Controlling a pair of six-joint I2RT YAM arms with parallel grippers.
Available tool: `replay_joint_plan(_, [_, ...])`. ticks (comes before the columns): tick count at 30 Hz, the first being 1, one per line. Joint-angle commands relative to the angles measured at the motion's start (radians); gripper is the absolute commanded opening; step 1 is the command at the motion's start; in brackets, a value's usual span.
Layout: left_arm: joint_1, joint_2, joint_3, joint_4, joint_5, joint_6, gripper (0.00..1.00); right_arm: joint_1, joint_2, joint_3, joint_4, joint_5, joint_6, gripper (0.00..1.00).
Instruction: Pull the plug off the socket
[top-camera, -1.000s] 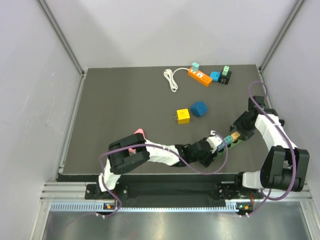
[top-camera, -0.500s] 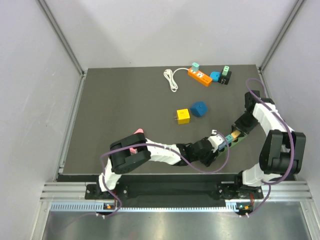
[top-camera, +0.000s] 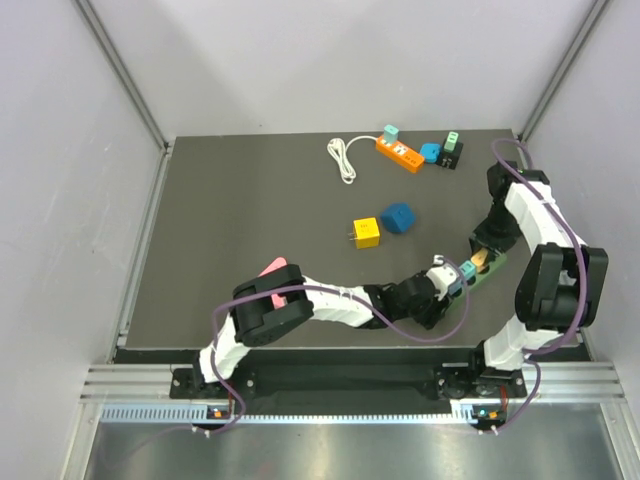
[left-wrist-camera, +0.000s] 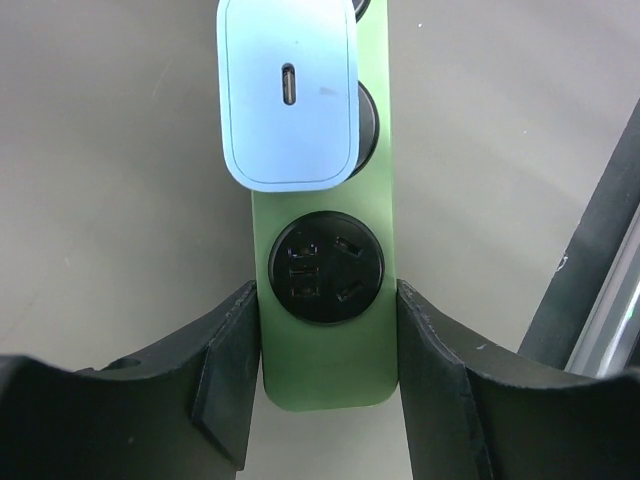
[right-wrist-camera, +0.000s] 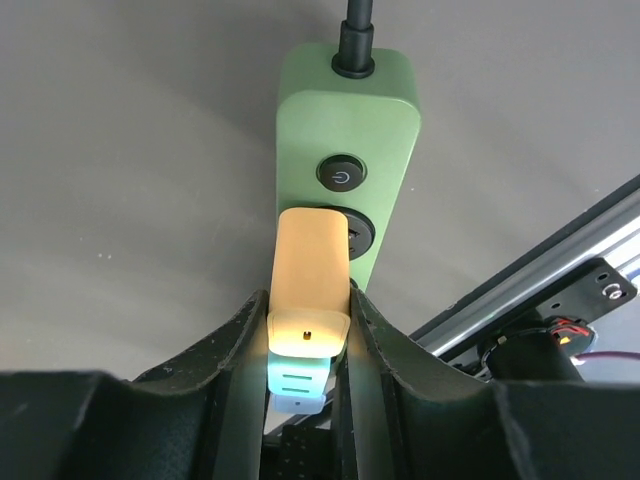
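Observation:
A green power strip (left-wrist-camera: 325, 365) lies near the table's front right corner; it also shows in the top view (top-camera: 493, 266) and the right wrist view (right-wrist-camera: 348, 110). My left gripper (left-wrist-camera: 325, 345) is shut on its free end, one finger on each side, below an empty black socket (left-wrist-camera: 325, 268) and a pale blue plug (left-wrist-camera: 290, 95). My right gripper (right-wrist-camera: 308, 335) is shut on an orange plug (right-wrist-camera: 311, 268) that stands in the strip next to the power button (right-wrist-camera: 341, 173). A teal plug (right-wrist-camera: 298, 378) stands beside it. In the top view the grippers (top-camera: 452, 287) (top-camera: 483, 250) meet over the strip.
At the back stand an orange power strip (top-camera: 400, 153) with a teal plug (top-camera: 390, 132), a blue plug (top-camera: 430, 152), a black adapter (top-camera: 452, 152) and a coiled white cable (top-camera: 343, 160). A yellow adapter (top-camera: 365, 233) and a blue adapter (top-camera: 398, 217) lie mid-table. The frame rail (right-wrist-camera: 520, 300) runs close by.
The right arm has swung its elbow toward the back and its gripper has closed on the orange plug. The left gripper and the strip have shifted slightly right.

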Motion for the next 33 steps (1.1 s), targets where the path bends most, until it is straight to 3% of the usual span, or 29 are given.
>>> replay_joint_plan(1, [-0.024,0.063,-0.057,-0.237,0.008,0.024,0.00,0.031,0.003,-0.008,-0.045,-0.039,0.025,0.00])
replay_joint_plan(11, [-0.019,-0.035,-0.089,-0.243,0.011,0.061,0.00,0.111,-0.047,-0.238,0.073,-0.033,0.077,0.00])
replay_joint_plan(12, [-0.018,-0.046,-0.094,-0.241,0.014,0.062,0.19,0.111,-0.070,-0.255,0.086,-0.037,0.080,0.00])
replay_joint_plan(14, [-0.013,-0.074,-0.106,-0.223,0.049,0.070,0.40,0.109,-0.089,-0.287,0.115,-0.046,0.081,0.00])
replay_joint_plan(17, [0.002,-0.101,-0.109,-0.211,0.133,0.065,0.57,0.109,-0.106,-0.287,0.126,-0.037,0.059,0.00])
replay_joint_plan(18, [0.008,-0.107,-0.109,-0.210,0.151,0.061,0.59,0.108,-0.124,-0.287,0.135,-0.033,0.052,0.05])
replay_joint_plan(19, [0.011,-0.126,-0.108,-0.209,0.166,0.058,0.61,0.109,-0.135,-0.287,0.144,-0.033,0.042,0.17])
replay_joint_plan(20, [0.015,-0.138,-0.109,-0.203,0.195,0.053,0.71,0.108,-0.150,-0.290,0.155,-0.030,0.025,0.29])
replay_joint_plan(21, [0.021,-0.147,-0.109,-0.198,0.204,0.053,0.72,0.106,-0.185,-0.292,0.168,-0.023,0.020,0.49])
replay_joint_plan(23, [0.027,-0.172,-0.094,-0.201,0.224,0.058,0.79,0.106,-0.215,-0.292,0.176,0.004,0.008,0.66])
replay_joint_plan(24, [0.031,-0.178,-0.083,-0.216,0.232,0.059,0.79,0.106,-0.233,-0.290,0.184,0.010,0.002,0.90])
replay_joint_plan(25, [0.034,-0.184,-0.059,-0.230,0.234,0.062,0.79,0.105,-0.236,-0.282,0.182,0.010,-0.006,1.00])
replay_joint_plan(32, [0.074,-0.209,-0.013,-0.233,0.301,0.053,0.77,0.091,-0.290,-0.247,0.167,0.033,-0.092,1.00])
replay_joint_plan(33, [0.076,-0.204,-0.002,-0.229,0.301,0.053,0.76,0.082,-0.317,-0.246,0.169,0.077,-0.096,0.93])
